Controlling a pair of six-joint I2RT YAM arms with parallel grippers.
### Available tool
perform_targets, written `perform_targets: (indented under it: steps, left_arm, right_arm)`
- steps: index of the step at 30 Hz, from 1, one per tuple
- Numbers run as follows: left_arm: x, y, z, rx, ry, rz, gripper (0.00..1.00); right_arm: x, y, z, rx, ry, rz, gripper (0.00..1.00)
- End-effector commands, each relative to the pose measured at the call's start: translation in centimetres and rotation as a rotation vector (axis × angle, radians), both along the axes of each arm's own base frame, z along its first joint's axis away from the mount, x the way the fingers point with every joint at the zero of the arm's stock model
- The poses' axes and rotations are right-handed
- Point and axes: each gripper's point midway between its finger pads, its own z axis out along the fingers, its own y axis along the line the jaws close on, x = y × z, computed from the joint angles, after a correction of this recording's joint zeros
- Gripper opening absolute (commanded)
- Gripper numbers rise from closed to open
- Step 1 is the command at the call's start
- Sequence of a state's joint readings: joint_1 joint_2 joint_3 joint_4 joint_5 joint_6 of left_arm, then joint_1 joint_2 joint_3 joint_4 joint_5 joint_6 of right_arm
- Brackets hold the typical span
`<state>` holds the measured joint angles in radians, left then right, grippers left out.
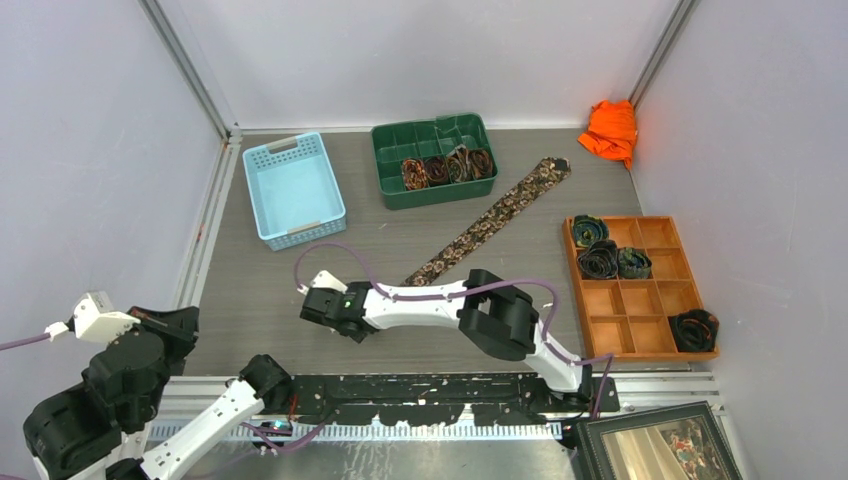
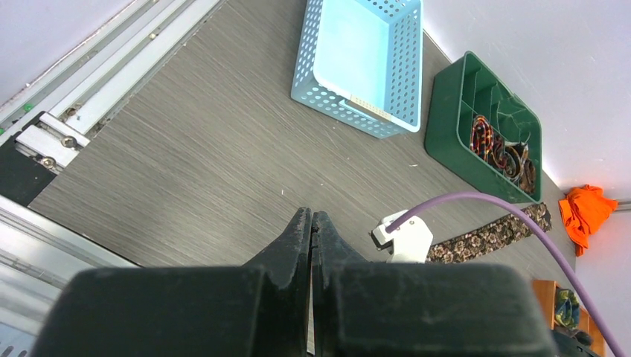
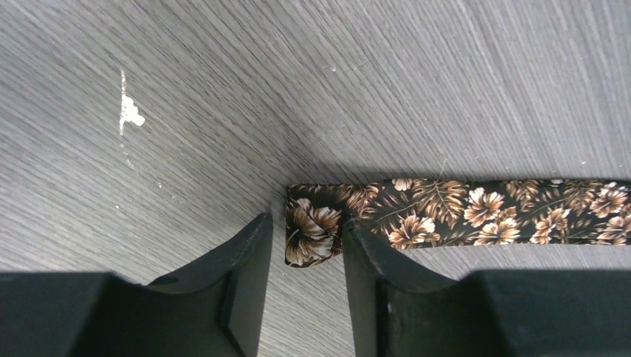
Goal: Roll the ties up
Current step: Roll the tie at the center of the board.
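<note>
A long tie (image 1: pixel 490 222) with brown leaves on black lies flat and diagonal across the table's middle. Its narrow end passes under my right arm. In the right wrist view that end (image 3: pixel 312 234) is folded back on itself and sits between the fingers of my right gripper (image 3: pixel 305 245). The right finger touches the fold, the left finger stands a little apart, so the jaws are open. My left gripper (image 2: pixel 311 219) hovers shut and empty over bare table at the near left (image 1: pixel 185 322). Rolled ties (image 1: pixel 447 167) sit in the green bin.
Green divided bin (image 1: pixel 395 195) and light blue basket (image 1: pixel 292 190) stand at the back. A wooden compartment tray (image 1: pixel 620 335) at the right holds dark coils (image 1: pixel 600 250). Orange cloth (image 1: pixel 610 130) lies in the far right corner. A picture frame (image 1: pixel 660 445) is at the near right.
</note>
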<state>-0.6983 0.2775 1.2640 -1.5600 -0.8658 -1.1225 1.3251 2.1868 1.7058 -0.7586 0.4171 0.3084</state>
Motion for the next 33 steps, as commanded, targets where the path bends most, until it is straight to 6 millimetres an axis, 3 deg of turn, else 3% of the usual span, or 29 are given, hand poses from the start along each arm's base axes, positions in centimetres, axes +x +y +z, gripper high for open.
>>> perform_targets:
  steps: [1, 3, 8, 14, 20, 26, 33]
  left_arm:
    - [-0.1, 0.9, 0.2, -0.001, -0.027, 0.043, 0.01]
    - [0.0, 0.8, 0.2, 0.001, -0.026, 0.043, 0.01]
    - [0.6, 0.4, 0.2, 0.023, -0.015, 0.039, 0.0]
    - [2.6, -1.7, 0.4, 0.046, -0.006, 0.001, 0.0]
    - [5.0, -4.3, 0.4, 0.068, 0.012, -0.047, 0.0]
    - [7.7, -7.2, 0.7, 0.101, 0.03, -0.102, 0.0]
    - [11.0, -11.5, -0.1, 0.115, 0.064, -0.194, 0.0]
  right_arm:
    - [0.4, 0.5, 0.3, -0.008, -0.013, -0.004, 0.41]
    - [0.7, 0.3, 0.5, -0.008, -0.015, -0.015, 0.32]
    - [2.0, 0.9, 1.8, 0.082, 0.009, -0.05, 0.22]
    - [3.0, 3.6, 6.8, 0.385, 0.15, -0.061, 0.19]
    - [3.3, 4.2, 10.5, 0.677, 0.42, -0.073, 0.18]
    - [4.1, 2.7, 10.2, 0.8, 0.609, -0.131, 0.18]
    - [7.0, -0.3, 8.6, 0.892, 0.671, -0.224, 0.18]
